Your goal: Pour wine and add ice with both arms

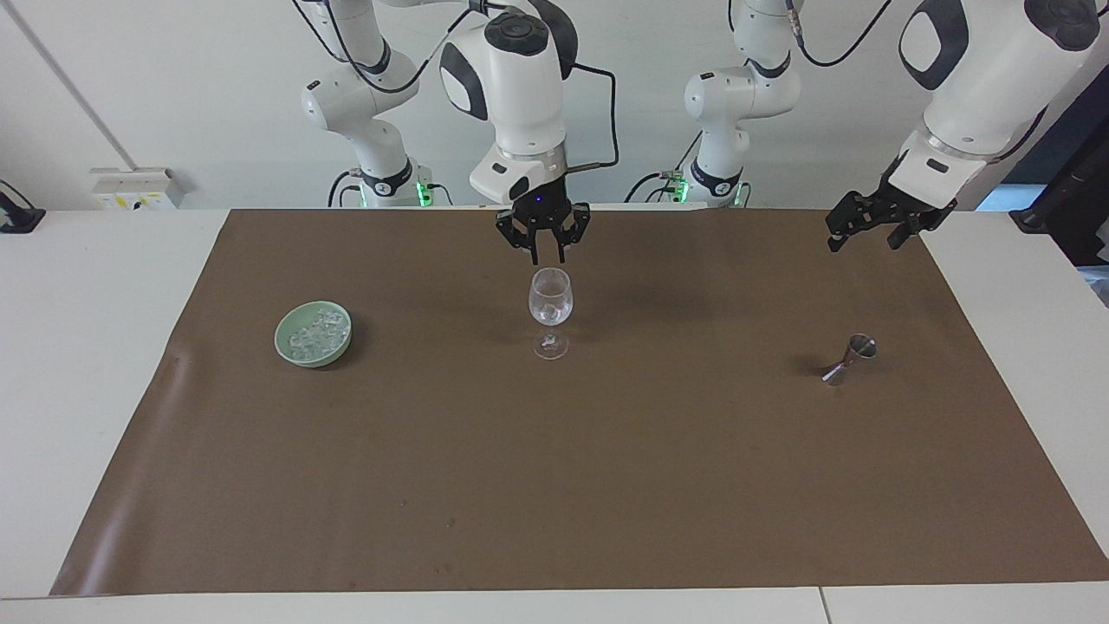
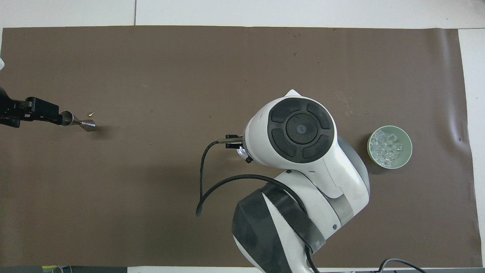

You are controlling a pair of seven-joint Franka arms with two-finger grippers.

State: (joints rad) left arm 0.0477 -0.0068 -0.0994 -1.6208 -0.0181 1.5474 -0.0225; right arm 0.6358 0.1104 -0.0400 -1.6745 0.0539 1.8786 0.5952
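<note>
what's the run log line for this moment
right end effector: over wine glass, empty | left end effector: open, waiting | ice: in bowl

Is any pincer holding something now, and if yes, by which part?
Nothing is held. The right pincer hangs open above the wine glass, apart from its rim. The left pincer waits open and empty over the mat, at the left arm's end.

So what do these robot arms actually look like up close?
Both are thick white jointed arms with rounded shells and dark grey or black caps and bands at the joints. Black cables loop along them. Each ends in a small black two-finger claw, the right claw and the left claw. Green lights glow at both bases.
</note>
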